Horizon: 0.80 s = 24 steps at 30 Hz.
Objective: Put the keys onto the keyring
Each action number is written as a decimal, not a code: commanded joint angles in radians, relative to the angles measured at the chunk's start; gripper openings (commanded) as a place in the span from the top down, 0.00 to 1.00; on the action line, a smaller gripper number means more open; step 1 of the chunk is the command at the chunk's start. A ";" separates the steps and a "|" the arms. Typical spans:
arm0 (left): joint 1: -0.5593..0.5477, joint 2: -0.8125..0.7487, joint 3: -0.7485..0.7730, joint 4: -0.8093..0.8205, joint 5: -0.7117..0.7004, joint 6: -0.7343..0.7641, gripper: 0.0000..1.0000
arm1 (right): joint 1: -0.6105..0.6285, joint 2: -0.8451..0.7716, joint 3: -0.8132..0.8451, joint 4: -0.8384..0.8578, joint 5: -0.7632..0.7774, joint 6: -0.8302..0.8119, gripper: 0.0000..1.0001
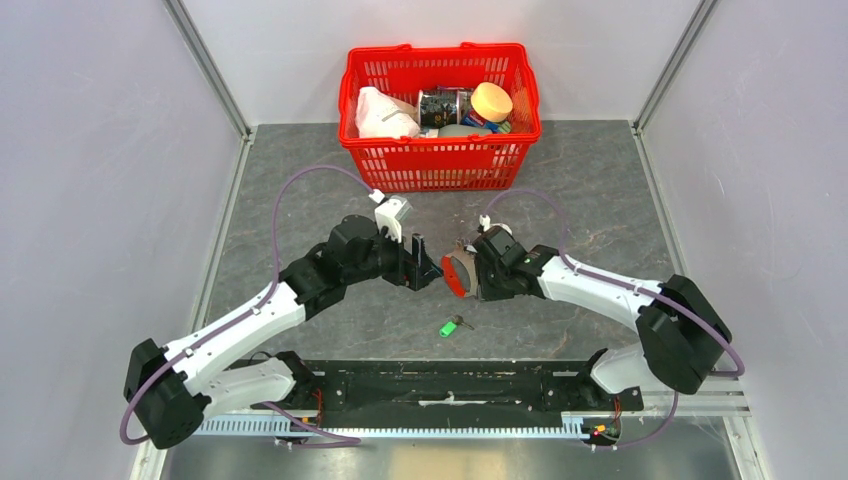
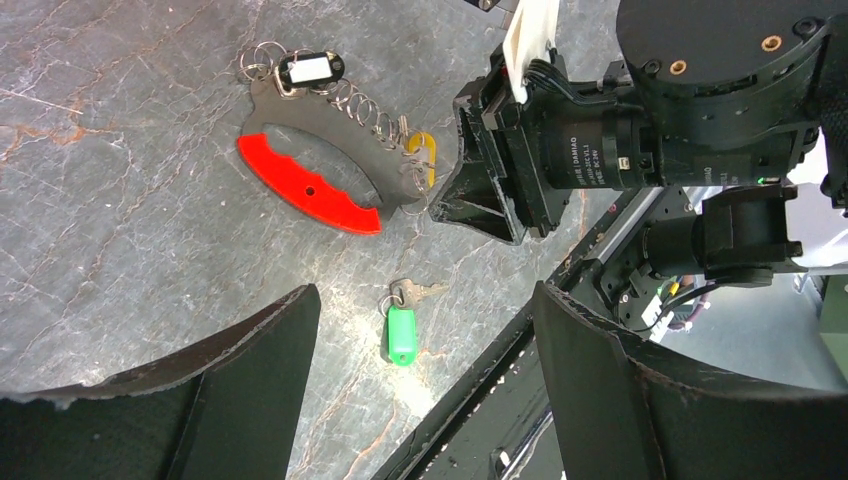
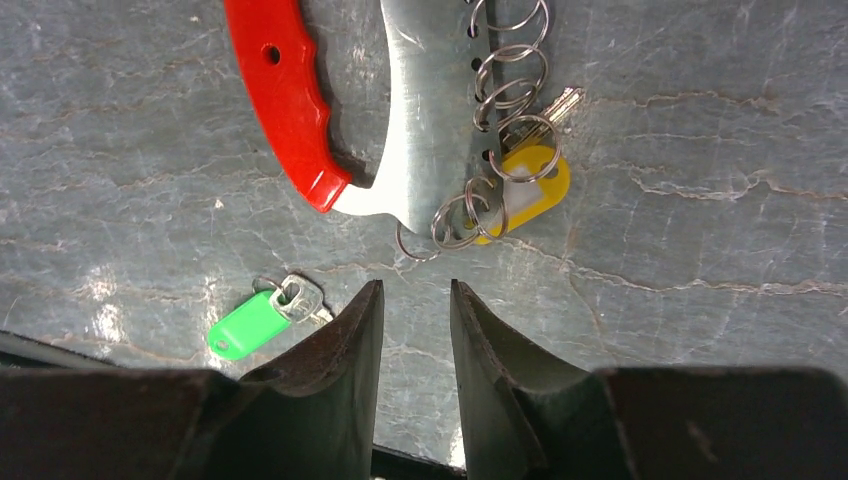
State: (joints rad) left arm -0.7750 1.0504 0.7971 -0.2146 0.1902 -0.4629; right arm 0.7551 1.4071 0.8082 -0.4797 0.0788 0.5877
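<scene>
Left gripper (image 2: 420, 298): fingers spread wide, empty. Keyring (image 2: 310, 187) flat on table (image 1: 320, 200) between the grippers, yellow-tagged key (image 3: 525, 185) on one ring. Green-tagged key (image 1: 450, 326) loose just beside it, near side. Right gripper (image 3: 415, 290): jaws narrowly parted, gripping nothing.

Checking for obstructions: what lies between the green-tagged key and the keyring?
Nothing but bare tabletop: the green-tagged key lies apart from the keyring, with no other item between them. The right wrist view shows it plainly; the left wrist view agrees.
</scene>
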 commanded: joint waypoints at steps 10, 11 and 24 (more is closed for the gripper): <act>-0.004 -0.035 -0.013 0.029 -0.011 -0.026 0.16 | 0.047 0.074 0.069 0.001 0.208 0.077 0.63; -0.004 -0.035 -0.013 0.030 -0.010 -0.025 0.16 | 0.047 0.079 0.071 0.003 0.215 0.081 0.62; -0.004 -0.037 -0.018 0.035 -0.005 -0.025 0.16 | 0.062 0.121 0.097 0.024 0.214 0.099 0.67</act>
State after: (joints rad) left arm -0.7750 1.0328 0.7830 -0.2142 0.1860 -0.4641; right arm 0.8059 1.5234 0.8574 -0.4789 0.2646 0.6662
